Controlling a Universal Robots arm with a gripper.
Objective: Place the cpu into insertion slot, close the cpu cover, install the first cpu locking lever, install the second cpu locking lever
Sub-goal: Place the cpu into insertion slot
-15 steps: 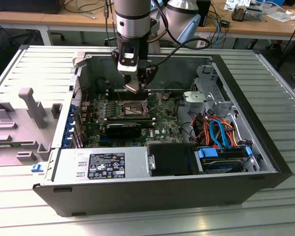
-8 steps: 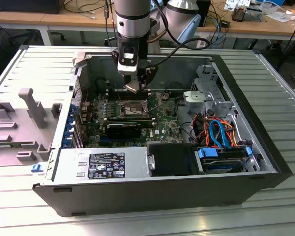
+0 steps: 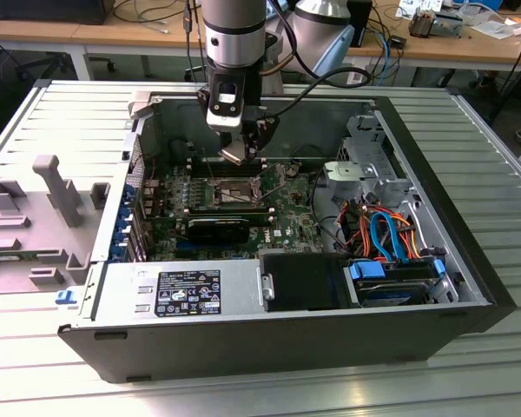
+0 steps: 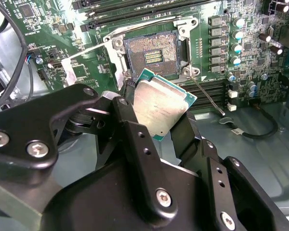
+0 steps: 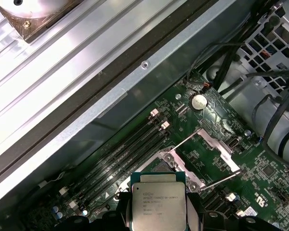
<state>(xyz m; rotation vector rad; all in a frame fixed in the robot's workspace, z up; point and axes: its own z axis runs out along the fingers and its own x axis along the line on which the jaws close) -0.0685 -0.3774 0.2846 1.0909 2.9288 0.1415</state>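
Currently held: the cpu [image 4: 159, 103], clamped by two opposite edges in the gripper [image 4: 159, 122], whose jaws are closed down to the chip's width.
Cpu attitude: tilted, silver-grey metal top facing up, green edge showing in the second wrist view.
Cpu position: in the air above the insertion slot [image 4: 151, 55], near one of its edges and not touching it.
Insertion slot: uncovered, contact field exposed, nothing seated in it.
Cpu cover [image 5: 216, 143]: swung open to one side, clear of the slot.
Locking levers [image 4: 208, 96]: two thin metal rods, both unlatched and angled away from the slot.
Motherboard [image 3: 286, 228]: green, lying flat inside the computer case [image 3: 469, 287].
Case: side panel off, resting on a ribbed metal surface [image 3: 61, 122].
Arm: reaching down into the case from above in the exterior view.
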